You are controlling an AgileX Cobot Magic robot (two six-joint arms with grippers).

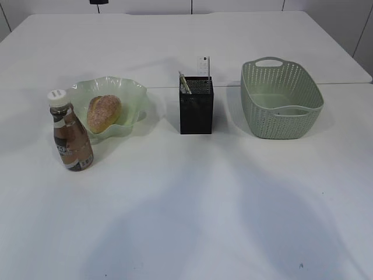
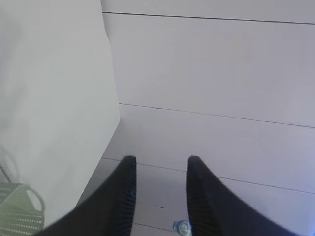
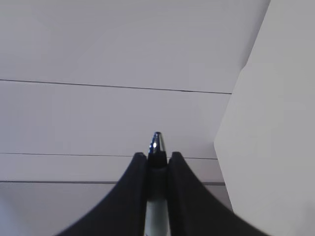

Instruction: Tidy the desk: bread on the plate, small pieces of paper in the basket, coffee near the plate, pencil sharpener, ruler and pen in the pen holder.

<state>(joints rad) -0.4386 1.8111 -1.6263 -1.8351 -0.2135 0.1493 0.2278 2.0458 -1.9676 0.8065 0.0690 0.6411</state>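
The bread (image 1: 104, 112) lies on the pale green plate (image 1: 135, 93) at the left of the desk (image 1: 186, 204). The coffee (image 1: 70, 137) stands upright just in front of the plate's left side. The black pen holder (image 1: 196, 108) at the centre holds the clear ruler (image 1: 203, 65) and a thin pale stick (image 1: 185, 83). The basket (image 1: 281, 99) stands to the right. Neither gripper shows in the exterior view. My right gripper (image 3: 158, 154) is shut on a pen (image 3: 156, 142), tip pointing forward past the desk edge. My left gripper (image 2: 161, 158) is open and empty. The pencil sharpener and paper pieces are out of view.
Both wrist views look past the desk's edge (image 2: 112, 98) at a tiled floor. A corner of the basket (image 2: 17, 214) shows at the lower left of the left wrist view. A small blue-and-white thing (image 2: 183, 227) lies on the floor below the left fingers.
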